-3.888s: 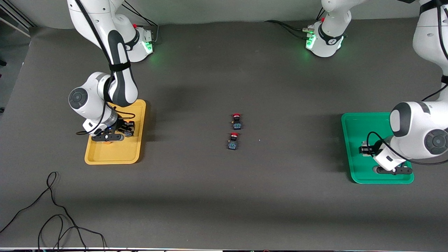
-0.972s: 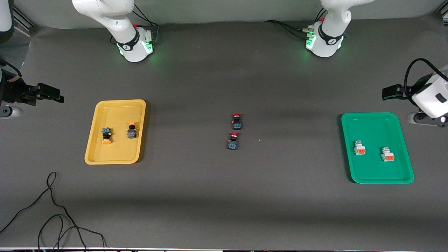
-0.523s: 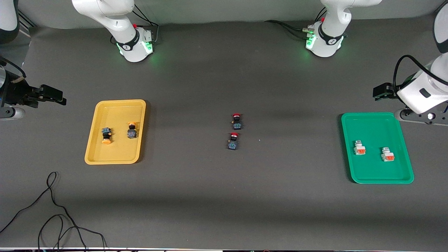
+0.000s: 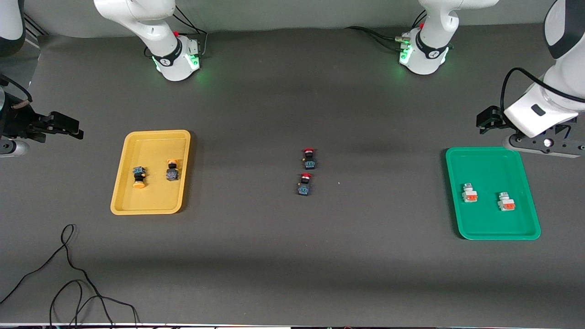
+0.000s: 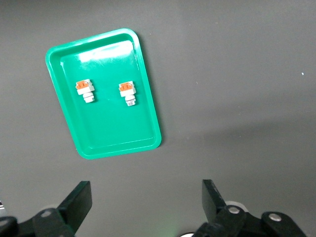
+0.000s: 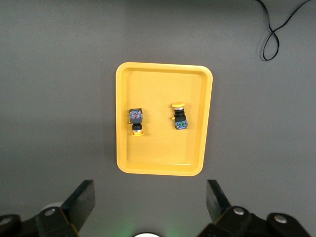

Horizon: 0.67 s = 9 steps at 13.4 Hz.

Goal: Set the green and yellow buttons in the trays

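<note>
- Two trays sit on the dark tabletop [image 4: 292,256] in the front view, well apart: the yellow tray [image 4: 155,141] toward the right arm's end, the green tray [image 4: 484,157] toward the left arm's end.
- Inside the yellow tray lie two yellow-capped buttons [image 4: 138,177], near each other but not touching, both clear of the rim.
- Inside the green tray lie two white-grey buttons [image 4: 469,193], apart from each other and from the rim.
- Between the trays, mid-tabletop, lie two red-capped buttons [image 4: 309,158], one just nearer the camera than the other; wide bare cloth lies around them on every side.
- A loose black cable [image 4: 68,274] curls near the camera-side edge at the right arm's end.
- Left hand [image 4: 544,144] hangs over the green tray's edge farthest from the camera; right hand [image 4: 9,146] hangs at the tabletop's edge, outward of the yellow tray.
- Left wrist view: the left hand [image 5: 145,205] has its fingers [image 5: 79,202] spread wide, nothing between them; the green tray [image 5: 106,148] with its two buttons [image 5: 84,89] lies below, bare tabletop around it.
- Right wrist view: the right hand [image 6: 150,205] is likewise spread wide and empty, its fingers [image 6: 84,200] framing open cloth; the yellow tray [image 6: 163,170] with both buttons [image 6: 136,120] lies below, and the cable [image 6: 276,29] loops off near one corner.
</note>
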Available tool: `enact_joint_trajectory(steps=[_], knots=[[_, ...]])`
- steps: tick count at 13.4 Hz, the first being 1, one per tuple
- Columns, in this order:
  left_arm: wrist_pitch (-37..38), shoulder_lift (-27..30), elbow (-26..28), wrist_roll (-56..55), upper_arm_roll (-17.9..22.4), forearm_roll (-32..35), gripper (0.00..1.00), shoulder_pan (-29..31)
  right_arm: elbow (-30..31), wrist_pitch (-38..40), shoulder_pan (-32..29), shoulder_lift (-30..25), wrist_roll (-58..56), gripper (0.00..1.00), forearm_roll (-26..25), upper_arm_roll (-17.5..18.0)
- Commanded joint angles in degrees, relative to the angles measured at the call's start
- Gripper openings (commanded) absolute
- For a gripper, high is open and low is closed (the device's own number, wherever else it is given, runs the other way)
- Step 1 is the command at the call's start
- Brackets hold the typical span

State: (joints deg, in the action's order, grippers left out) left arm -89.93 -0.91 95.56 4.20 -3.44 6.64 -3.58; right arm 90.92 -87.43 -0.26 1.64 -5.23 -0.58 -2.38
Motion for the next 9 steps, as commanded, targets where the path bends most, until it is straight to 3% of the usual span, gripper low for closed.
enact_joint_trajectory(steps=[1,9], knots=[[-0.4,0.0,0.5,-0.1,-0.4,-0.6,0.99,0.8,1.6,-0.9,0.4,-1.5,0.7,1.00,-1.4,0.1],[0.0,-0.3,0.5,-0.1,-0.3,-0.6,1.00,0.9,0.7,-0.5,0.4,-0.5,0.5,1.00,-1.0,0.4]])
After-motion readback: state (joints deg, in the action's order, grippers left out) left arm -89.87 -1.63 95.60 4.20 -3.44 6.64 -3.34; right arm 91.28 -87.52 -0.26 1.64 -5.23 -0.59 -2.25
